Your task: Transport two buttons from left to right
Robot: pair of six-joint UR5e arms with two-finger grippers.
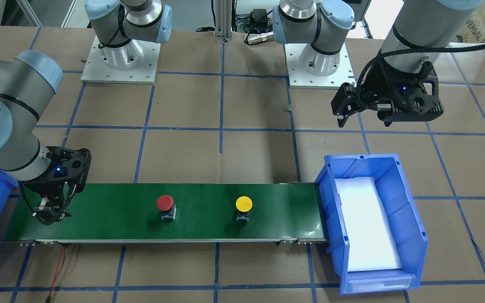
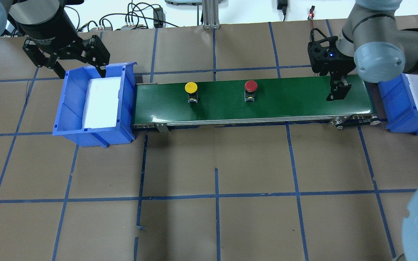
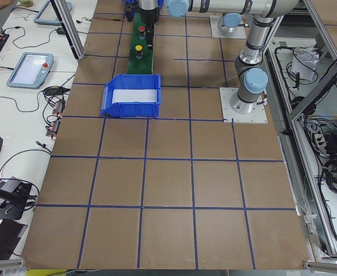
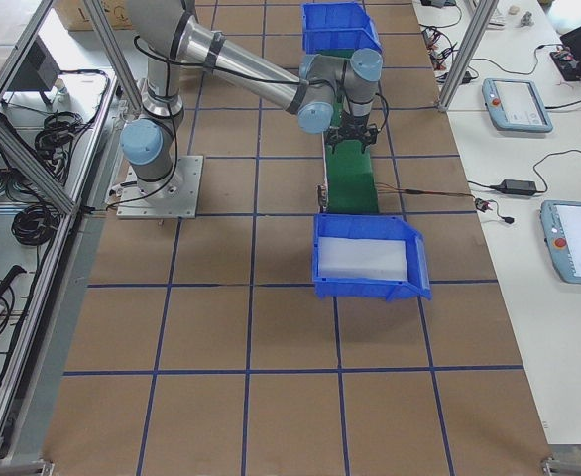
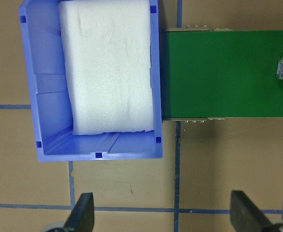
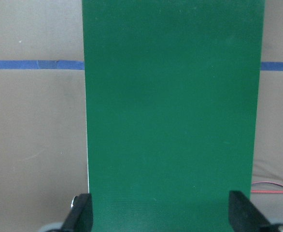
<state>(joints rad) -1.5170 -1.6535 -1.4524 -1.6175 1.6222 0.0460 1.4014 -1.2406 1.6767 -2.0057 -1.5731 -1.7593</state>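
I'm looking down on the table [image 2: 216, 203] now. Both buttons stand upright on the green conveyor belt [image 2: 285, 105], neither one gripped. The yellow button [image 2: 191, 87] is closer to the belt's left end, near the left blue bin [image 2: 72, 105] but clear of it. The red button [image 2: 250, 86] sits around the middle of the belt, well apart from the yellow one and on the right-hand side of it.

The left end effector [image 2: 81, 69] hangs high by the left bin with its fingers spread wide and nothing between them. Its wrist camera looks straight down on the bin, the white foam pad [image 5: 107, 67] lying inside, and the belt's left end. A button's grey base just shows at that view's edge.

The right end effector [image 1: 50, 215] is down low over the belt's right end, also spread wide and empty, and its own camera shows only bare green belt between the fingers. I can't tell whether the tips touch the belt. The right blue bin [image 2: 399, 108] sits just past that end of the belt, partly hidden behind the right arm.
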